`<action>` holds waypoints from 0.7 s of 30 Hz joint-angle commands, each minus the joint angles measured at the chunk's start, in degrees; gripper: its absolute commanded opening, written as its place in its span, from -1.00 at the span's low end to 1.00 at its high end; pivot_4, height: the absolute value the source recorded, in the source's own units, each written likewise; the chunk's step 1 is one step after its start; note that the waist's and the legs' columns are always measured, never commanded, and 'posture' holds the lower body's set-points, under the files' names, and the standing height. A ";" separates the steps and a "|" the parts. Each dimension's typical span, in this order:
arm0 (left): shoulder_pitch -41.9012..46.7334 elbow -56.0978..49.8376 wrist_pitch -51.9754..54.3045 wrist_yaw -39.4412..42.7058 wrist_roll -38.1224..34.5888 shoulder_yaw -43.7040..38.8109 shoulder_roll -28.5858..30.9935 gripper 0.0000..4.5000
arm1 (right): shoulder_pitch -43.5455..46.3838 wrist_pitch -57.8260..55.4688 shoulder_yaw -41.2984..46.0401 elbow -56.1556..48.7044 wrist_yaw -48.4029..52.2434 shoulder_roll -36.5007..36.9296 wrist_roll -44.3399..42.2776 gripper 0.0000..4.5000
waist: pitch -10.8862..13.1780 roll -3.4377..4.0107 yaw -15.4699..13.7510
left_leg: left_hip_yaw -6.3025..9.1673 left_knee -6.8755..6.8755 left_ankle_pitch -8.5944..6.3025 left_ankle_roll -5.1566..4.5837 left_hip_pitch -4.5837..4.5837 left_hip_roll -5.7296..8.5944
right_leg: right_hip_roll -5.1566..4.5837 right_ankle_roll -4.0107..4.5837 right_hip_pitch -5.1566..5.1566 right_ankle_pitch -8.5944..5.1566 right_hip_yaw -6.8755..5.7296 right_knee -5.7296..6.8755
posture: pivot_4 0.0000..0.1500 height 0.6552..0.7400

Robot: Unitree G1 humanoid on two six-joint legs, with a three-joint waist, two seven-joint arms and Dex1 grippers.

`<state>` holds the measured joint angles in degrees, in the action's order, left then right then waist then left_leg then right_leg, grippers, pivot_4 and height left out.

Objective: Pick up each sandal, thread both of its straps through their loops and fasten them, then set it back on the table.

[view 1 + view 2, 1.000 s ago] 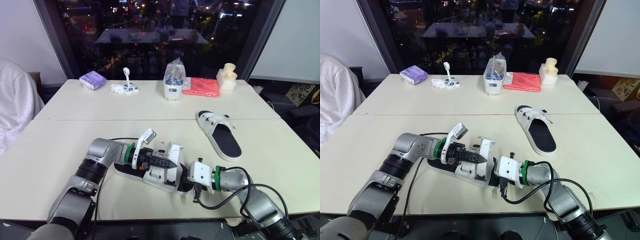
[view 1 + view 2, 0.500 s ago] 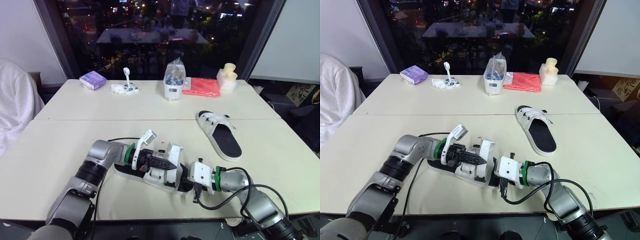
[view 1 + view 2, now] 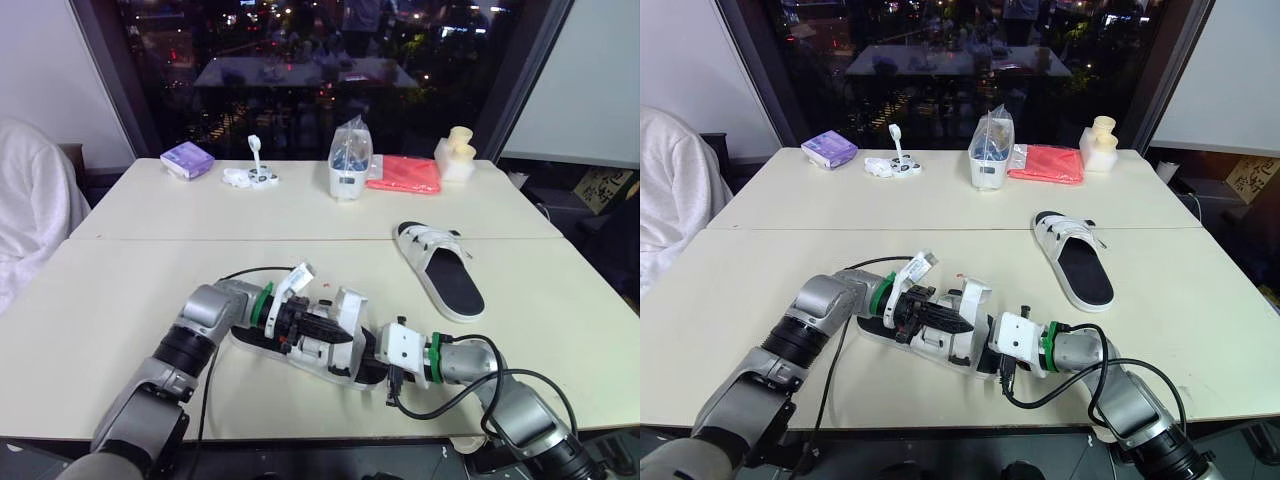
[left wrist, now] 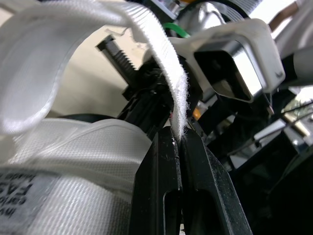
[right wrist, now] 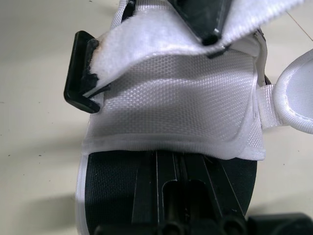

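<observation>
Lying flat on the front table point(image 3: 100, 300), the near sandal point(image 3: 320, 362) sits close to the robot's edge, between the two grippers, its black footbed facing up and its white sole resting on the tabletop. One white strap point(image 4: 161, 54) arches up off the woven upper and runs down into the left gripper point(image 4: 177, 134), whose two black fingers are closed tight on the strap's fuzzy end, with no gap between them beyond the strap itself. That gripper reaches in from the sandal's left end and hovers over the upper.

From the opposite end, the right gripper point(image 5: 183, 169) lies along the footbed. Its fingers are pressed together side by side, nothing visible between them, and their tips pass under the edge of the white upper. A black plastic loop point(image 5: 80, 73) stands at the side of the upper, with a frayed white strap end lying against it; whether that strap passes through the loop cannot be determined.

The second sandal point(image 3: 440, 268) rests well apart on the robot's right, sole down, heel end towards the robot.

On the far table, from left to right: a purple pack point(image 3: 187, 159), a cluster of small white items point(image 3: 250, 176), a clear bag in a white holder point(image 3: 349, 162), a red cloth point(image 3: 404, 174) and cream-coloured blocks point(image 3: 455, 152). A black cable point(image 3: 240, 275) loops on the tabletop beside the left arm.
</observation>
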<state>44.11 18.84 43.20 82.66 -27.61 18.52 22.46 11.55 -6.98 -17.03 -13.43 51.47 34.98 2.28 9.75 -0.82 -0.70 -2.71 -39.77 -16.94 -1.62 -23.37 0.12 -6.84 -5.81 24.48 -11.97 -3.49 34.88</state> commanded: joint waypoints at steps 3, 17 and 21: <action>-1.39 -2.20 -7.62 2.45 2.61 0.82 0.00 -0.98 | -1.49 -0.89 -2.46 1.17 1.02 0.65 1.47 -1.00 | 0.00 0.00 -0.02 | 0.00 0.00 0.00 0.00 0.00 0.00 | 0.00 0.00 0.00 0.00 0.00 0.00 | 1.00 1.00; -6.53 -4.83 -29.16 5.29 13.45 5.87 3.07 -0.98 | -1.28 -1.35 -2.64 0.73 1.05 0.65 1.39 -1.00 | -0.05 0.04 0.05 | -0.01 0.26 0.00 0.00 0.01 -0.02 | 0.02 0.04 -0.03 0.03 -0.06 -0.30 | 1.00 1.00; -7.25 -4.58 -34.38 5.20 14.94 5.62 3.21 -0.98 | -1.30 -1.28 -2.74 0.78 0.99 0.58 1.51 -1.00 | -0.14 0.12 0.03 | -0.02 0.32 0.00 0.00 0.04 -0.02 | 0.03 0.06 -0.07 0.05 -0.09 -0.42 | 1.00 1.00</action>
<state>38.38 13.32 10.26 88.23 -15.46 22.58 24.86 11.61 -7.05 -17.49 -13.77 51.51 34.97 2.52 9.61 -0.69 -0.67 -2.73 -39.45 -16.93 -1.62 -23.33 0.09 -6.81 -5.74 24.41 -11.91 -3.59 34.45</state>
